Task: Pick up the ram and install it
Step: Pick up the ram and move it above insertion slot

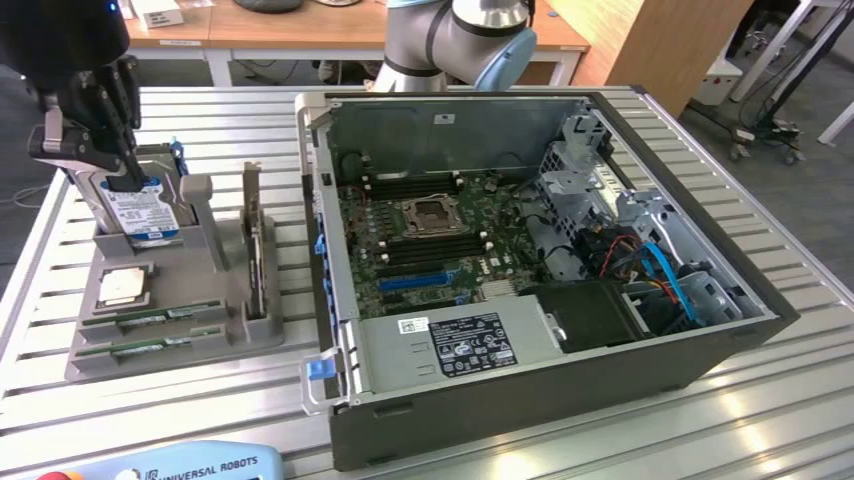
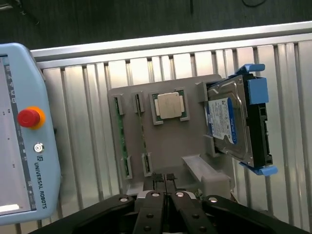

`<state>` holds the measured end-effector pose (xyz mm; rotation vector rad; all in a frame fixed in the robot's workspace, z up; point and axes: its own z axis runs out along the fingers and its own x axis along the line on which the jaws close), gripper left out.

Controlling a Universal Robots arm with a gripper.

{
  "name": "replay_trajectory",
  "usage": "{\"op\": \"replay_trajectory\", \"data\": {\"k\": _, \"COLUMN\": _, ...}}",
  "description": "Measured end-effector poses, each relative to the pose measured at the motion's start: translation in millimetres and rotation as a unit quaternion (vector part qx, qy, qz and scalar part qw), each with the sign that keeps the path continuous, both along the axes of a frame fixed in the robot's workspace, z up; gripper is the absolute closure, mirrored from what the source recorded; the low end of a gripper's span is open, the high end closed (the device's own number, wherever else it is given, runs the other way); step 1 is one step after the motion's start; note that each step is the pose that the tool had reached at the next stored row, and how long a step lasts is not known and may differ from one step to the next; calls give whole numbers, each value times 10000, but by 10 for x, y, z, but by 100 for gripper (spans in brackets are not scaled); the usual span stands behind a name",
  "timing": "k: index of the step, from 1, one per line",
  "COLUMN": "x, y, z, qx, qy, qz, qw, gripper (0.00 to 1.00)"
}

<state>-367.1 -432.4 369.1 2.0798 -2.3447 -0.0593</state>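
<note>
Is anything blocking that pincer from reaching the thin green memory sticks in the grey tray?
Nothing visible does. The thin green ram sticks lie uncovered in their grey plastic holder, and the black pincer hangs above it with open air between. The blue-labelled silver hard drive stands off to the side.

Teach pendant (image 2: 24,146): "UNIVERSAL ROBOTS" in dark capitals on the pale blue casing, beside a small square logo. The same words appear on it in the exterior view (image 1: 200,464). Hard drive label (image 2: 222,122) and power supply label (image 1: 467,345): printed text, too small to read.
</note>
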Motion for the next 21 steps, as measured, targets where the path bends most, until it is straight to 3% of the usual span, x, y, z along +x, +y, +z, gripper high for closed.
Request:
{"op": "replay_trajectory", "data": {"k": 4, "x": -1, "y": 0, "z": 0, "qx": 0, "qy": 0, "qz": 262, "qw": 9997, "gripper": 90}}
{"op": "replay_trajectory", "data": {"k": 21, "x": -34, "y": 0, "z": -6, "qx": -1, "qy": 0, "qz": 263, "qw": 9997, "gripper": 90}}
